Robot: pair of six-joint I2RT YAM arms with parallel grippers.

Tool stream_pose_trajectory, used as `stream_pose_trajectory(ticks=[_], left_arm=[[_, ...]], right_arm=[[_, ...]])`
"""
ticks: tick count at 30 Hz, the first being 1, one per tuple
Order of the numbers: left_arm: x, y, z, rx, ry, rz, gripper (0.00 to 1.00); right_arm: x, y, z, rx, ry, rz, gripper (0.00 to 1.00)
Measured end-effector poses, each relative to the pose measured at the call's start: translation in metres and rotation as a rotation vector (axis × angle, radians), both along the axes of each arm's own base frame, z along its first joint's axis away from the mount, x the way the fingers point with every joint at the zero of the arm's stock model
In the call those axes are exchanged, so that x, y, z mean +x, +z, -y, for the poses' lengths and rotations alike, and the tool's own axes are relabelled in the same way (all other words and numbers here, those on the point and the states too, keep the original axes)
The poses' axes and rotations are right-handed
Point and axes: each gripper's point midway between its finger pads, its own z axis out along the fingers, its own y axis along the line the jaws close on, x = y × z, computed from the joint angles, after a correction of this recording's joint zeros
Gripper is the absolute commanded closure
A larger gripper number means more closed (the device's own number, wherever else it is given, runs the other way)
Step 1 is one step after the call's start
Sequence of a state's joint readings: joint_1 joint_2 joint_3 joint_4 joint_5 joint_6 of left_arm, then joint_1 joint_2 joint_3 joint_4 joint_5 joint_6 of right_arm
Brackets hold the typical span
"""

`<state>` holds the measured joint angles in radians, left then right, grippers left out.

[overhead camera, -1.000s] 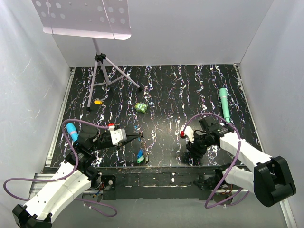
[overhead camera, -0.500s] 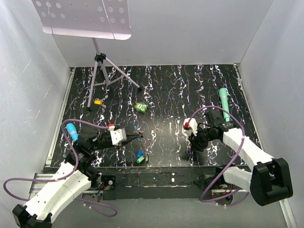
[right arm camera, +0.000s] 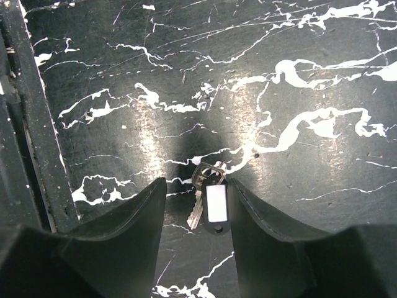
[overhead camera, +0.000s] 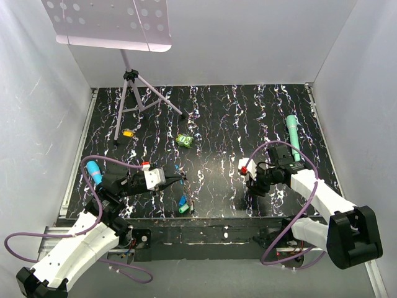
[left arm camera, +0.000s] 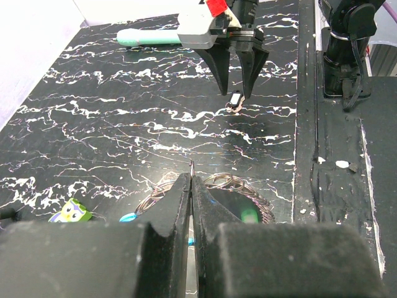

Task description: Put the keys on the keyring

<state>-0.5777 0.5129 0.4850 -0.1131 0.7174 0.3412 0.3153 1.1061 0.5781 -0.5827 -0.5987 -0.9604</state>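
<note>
Left claw [left arm camera: 191, 181]: fingers pressed together, high over the near-left part of the black marbled surface [overhead camera: 223, 118]. A thin metal sliver stands up from between the tips; I cannot tell whether it is part of the keyring.

Keyring [left arm camera: 218, 182]: thin grey metal loops hanging in the air from the left claw tips, partly hidden by its fingers.

Teal-headed keys [overhead camera: 182, 205]: one blue head and one teal-green head, close together near the front edge of the surface, just beside the left claw on its near side. Detail is too small to read.

Right claw [right arm camera: 196, 181]: fingers spread and pointing down at the surface, one on each side of a tagged key [right arm camera: 214, 205]. That key is silver, on a small ring with a black-framed white tag. It lies flat between the fingers; contact is not discernible. It is well apart from the keyring.

Others: green lumpy object [overhead camera: 183, 140] mid-surface; orange-yellow piece [overhead camera: 128, 132] by the tripod stand [overhead camera: 133, 93] at far left; teal marker [overhead camera: 293, 135] along the right side.
</note>
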Motion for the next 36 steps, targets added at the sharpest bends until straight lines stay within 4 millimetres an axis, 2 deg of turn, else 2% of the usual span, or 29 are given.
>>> stream_pose_trajectory(ticks=[11, 36], left_arm=[[-0.0001, -0.0002, 0.0000, 0.001, 0.000, -0.001, 1.00], [-0.0002, -0.0006, -0.0002, 0.004, -0.001, -0.001, 1.00]], right_arm=[[0.0069, -0.0018, -0.0007, -0.004, 0.006, 0.026, 0.52], [0.0080, -0.0090, 0.0028, -0.058, -0.003, 0.023, 0.52]])
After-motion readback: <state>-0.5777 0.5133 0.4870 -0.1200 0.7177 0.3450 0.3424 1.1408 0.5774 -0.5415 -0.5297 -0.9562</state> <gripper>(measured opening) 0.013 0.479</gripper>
